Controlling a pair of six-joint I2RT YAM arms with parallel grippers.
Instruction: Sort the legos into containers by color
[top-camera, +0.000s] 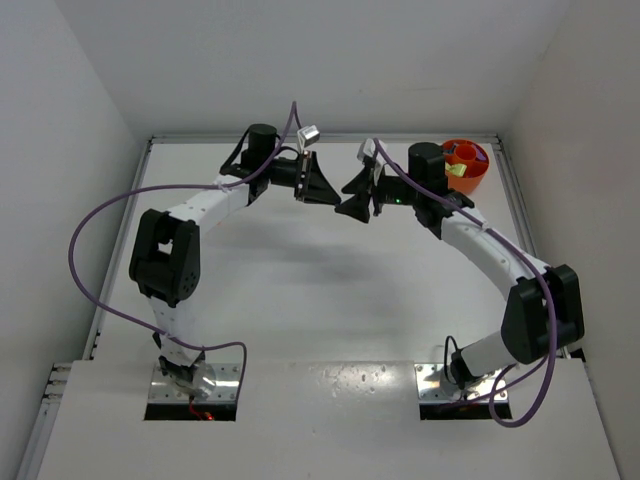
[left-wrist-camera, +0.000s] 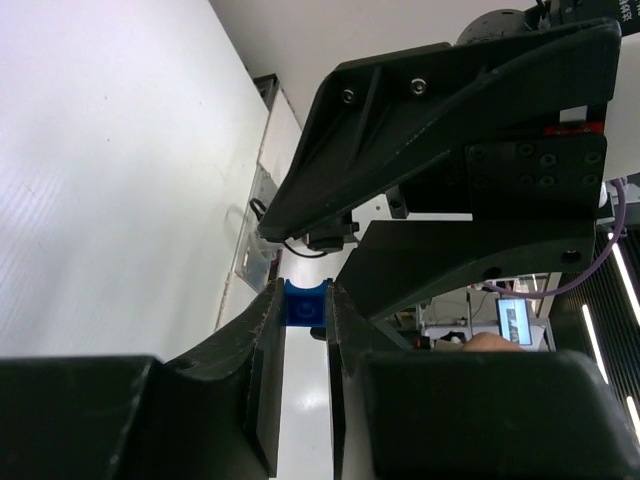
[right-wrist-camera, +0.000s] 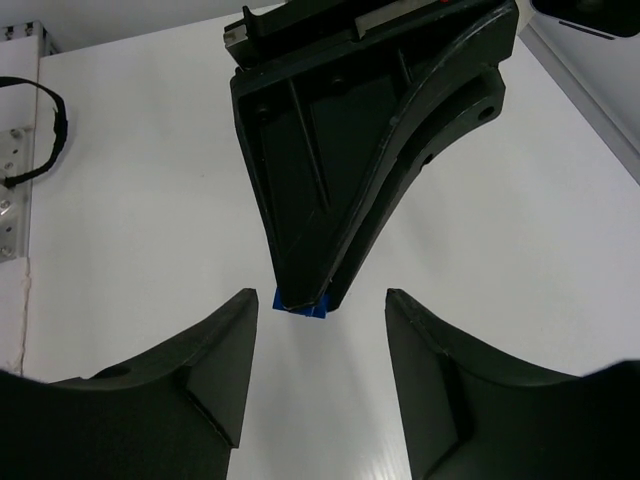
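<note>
Left of the bowl (top-camera: 482, 172), the left end effector (left-wrist-camera: 305, 300) pinches a blue lego (left-wrist-camera: 304, 305), the right end effector (right-wrist-camera: 322, 300) gaping empty around it; a mistimed release could drop it.

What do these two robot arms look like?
The left arm and right arm are white tubes joined by chunky black joints. A purple cable loops beside each. The left gripper and right gripper are black, with two wedge-shaped fingers.

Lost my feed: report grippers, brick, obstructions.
Left gripper shut on blue brick, held aloft. Right gripper open, facing the brick, not touching. Nothing between them. Bowl far right.
</note>
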